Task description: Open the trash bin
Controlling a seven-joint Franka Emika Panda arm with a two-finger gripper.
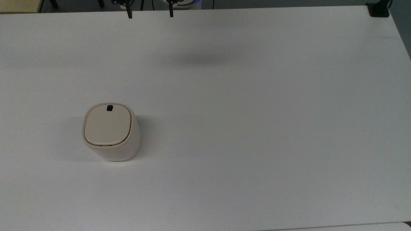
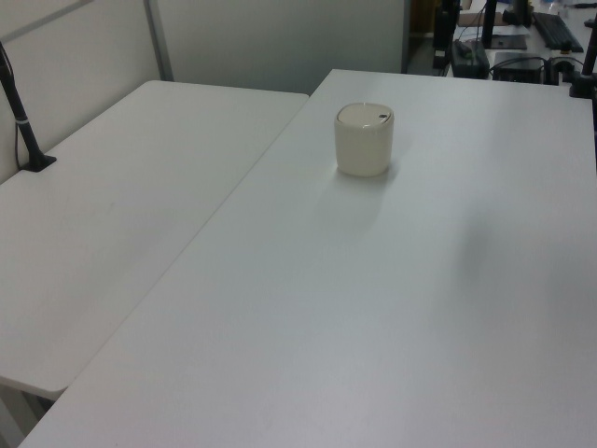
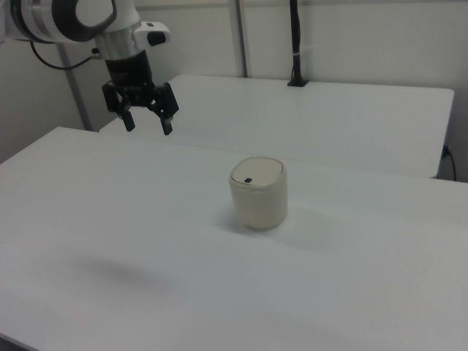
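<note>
A big white table (image 1: 257, 128) takes up most of the room. In the left view it (image 2: 373, 299) runs from near to far, and a second white table (image 2: 121, 215) sits right beside it on the left view's left, with a thin seam between the two. In the right view the second table (image 3: 351, 117) lies behind the first one (image 3: 146, 241). The robot arm (image 3: 73, 18) is white with dark joints and comes in from the right view's top left corner. It hangs up in the air over the table. A soft gray shadow (image 1: 196, 59) lies on the table in the top view, near the far edge. The trash bin (image 1: 110, 131) stands upright on the table, in the top view's left half, a bit below the middle. It is cream colored with round corners. In the left view the bin (image 2: 364, 140) stands far back on the table, and in the right view it (image 3: 258, 193) sits close to the middle. Its flat lid (image 1: 107, 124) is down and shut. The hand (image 3: 148, 126) is black and points down, well apart from the bin and high above the table. Its two fingers (image 3: 167, 126) are spread wide and hold nothing. In the top view the two finger tips (image 1: 129, 14) poke in at the top edge. A small black button (image 1: 109, 108) sits at the lid's edge, on the side that faces the hand.
</note>
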